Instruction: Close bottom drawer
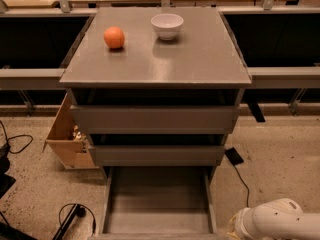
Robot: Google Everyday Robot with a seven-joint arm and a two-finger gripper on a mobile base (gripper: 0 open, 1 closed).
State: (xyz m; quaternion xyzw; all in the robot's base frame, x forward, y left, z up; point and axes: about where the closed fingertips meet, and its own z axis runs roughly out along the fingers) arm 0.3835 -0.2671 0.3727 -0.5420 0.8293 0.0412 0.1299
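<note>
The bottom drawer (157, 204) of the grey cabinet is pulled far out toward me, its grey interior bare and its front panel at the frame's bottom edge. The middle drawer (156, 154) and the top drawer (155, 118) above it are nearly pushed in. A white arm segment (277, 221) shows at the bottom right, right of the open drawer. The gripper's fingers show at the segment's left end.
An orange (114, 37) and a white bowl (167, 25) sit on the cabinet top (190, 59). A cardboard box (67, 136) stands on the floor left of the cabinet. Cables lie on the floor at left (72, 216) and right (240, 176). Dark shelving flanks the cabinet.
</note>
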